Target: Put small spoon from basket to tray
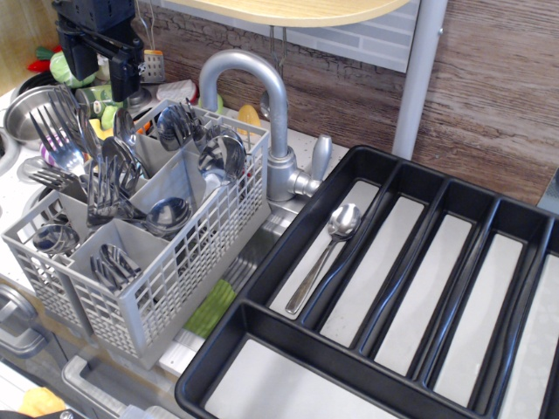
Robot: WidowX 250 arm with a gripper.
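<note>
The light grey lattice basket (175, 271) stands at the left, full of forks and spoons standing handle-down in its compartments. The black tray (288, 253) with pale grey bottoms fills the right side. A small silver spoon (325, 251) with a thin handle lies in the tray's leftmost long compartment, bowl toward the back. My black gripper (122, 83) hangs at the top left, behind the basket's far left corner and the forks there. Its fingertips are dark against the clutter, but I can tell that the jaws stand open and hold nothing.
A grey metal faucet (262, 96) arches up between basket and tray, right behind the basket's far corner. A metal bowl (26, 109) and colourful items sit at the far left. A vertical grey post (419, 70) and a wooden shelf (297, 10) are behind.
</note>
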